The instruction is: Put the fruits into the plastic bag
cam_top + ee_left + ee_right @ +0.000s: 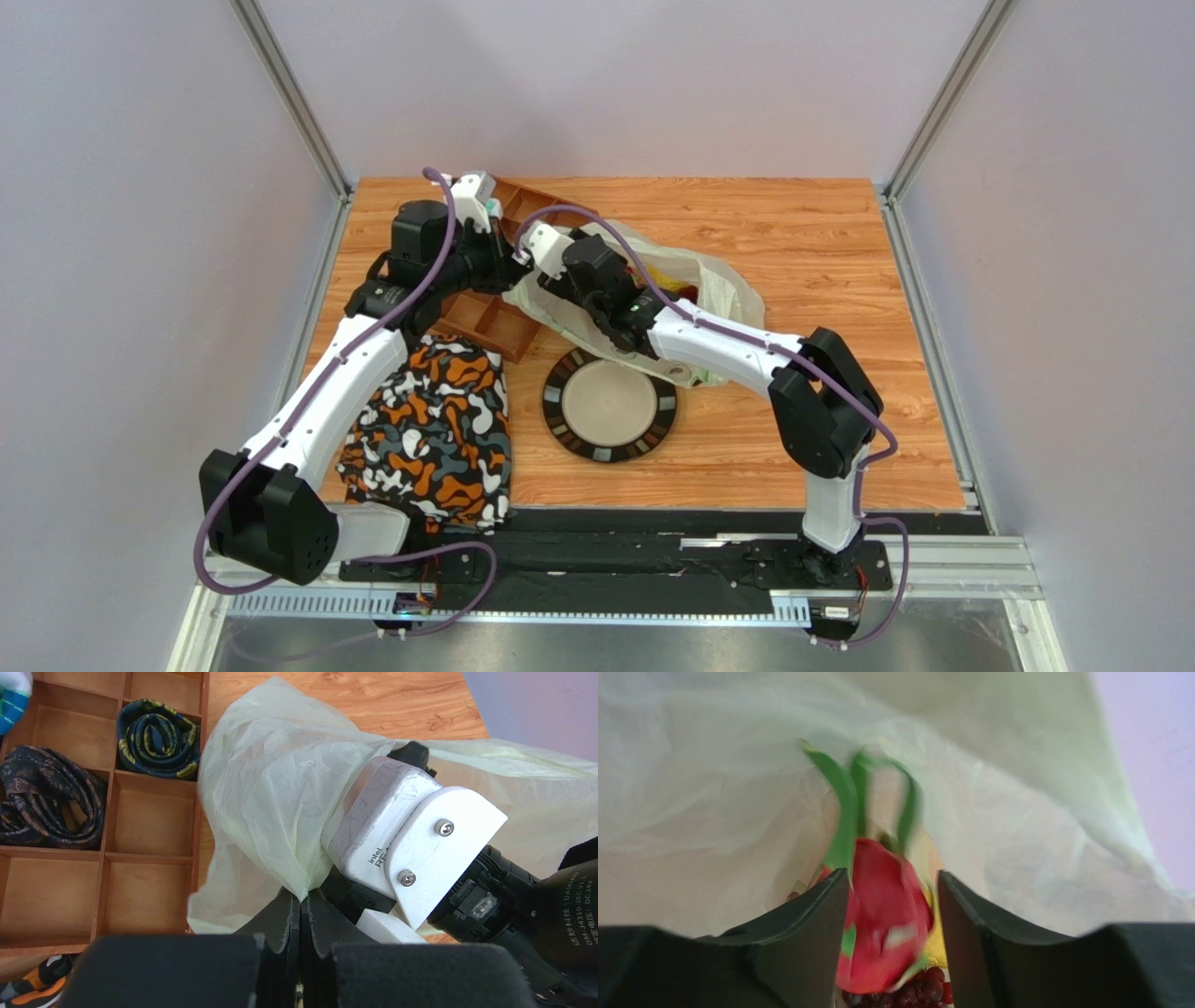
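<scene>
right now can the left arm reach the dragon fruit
Probably not: the left gripper is shut on the plastic bag, and the dragon fruit is inside it, between the fingers of the right gripper.

Right wrist view: dragon fruit (882, 917) between my right gripper (891, 882) fingers is blurred, its scales just green streaks, and its lower end stops just above the bottom edge. Grape bunch (917, 992) only peeks in at that edge. Yellow sliver (936, 941) behind the dragon fruit, can't tell which fruit.

Top view: plastic bag (723, 291) hides those fingertips and most of what's inside.

Left wrist view: my right wrist's camera housing (414, 840) blocks the bag mouth. Patterned cloth (24, 990) clipped by the corner.
</scene>
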`<act>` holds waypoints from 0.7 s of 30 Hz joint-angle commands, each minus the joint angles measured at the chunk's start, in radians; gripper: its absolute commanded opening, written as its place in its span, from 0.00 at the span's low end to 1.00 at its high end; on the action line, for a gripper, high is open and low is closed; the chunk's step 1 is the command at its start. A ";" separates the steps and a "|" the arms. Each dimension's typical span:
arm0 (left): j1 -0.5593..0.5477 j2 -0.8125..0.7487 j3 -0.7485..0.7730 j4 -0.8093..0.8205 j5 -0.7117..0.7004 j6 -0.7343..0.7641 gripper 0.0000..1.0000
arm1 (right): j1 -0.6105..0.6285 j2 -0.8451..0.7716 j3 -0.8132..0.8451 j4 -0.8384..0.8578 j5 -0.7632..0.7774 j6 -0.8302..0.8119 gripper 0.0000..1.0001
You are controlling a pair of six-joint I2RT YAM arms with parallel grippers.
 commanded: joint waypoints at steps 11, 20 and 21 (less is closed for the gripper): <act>-0.034 0.025 0.024 0.055 0.131 -0.031 0.00 | 0.011 -0.299 -0.203 -0.029 -0.148 0.150 0.68; -0.028 0.041 0.014 0.083 0.134 -0.043 0.00 | 0.047 -0.709 -0.263 -0.199 -0.311 0.354 0.75; -0.028 0.043 0.017 0.083 0.136 -0.046 0.00 | 0.039 -0.746 -0.253 -0.218 -0.288 0.374 0.77</act>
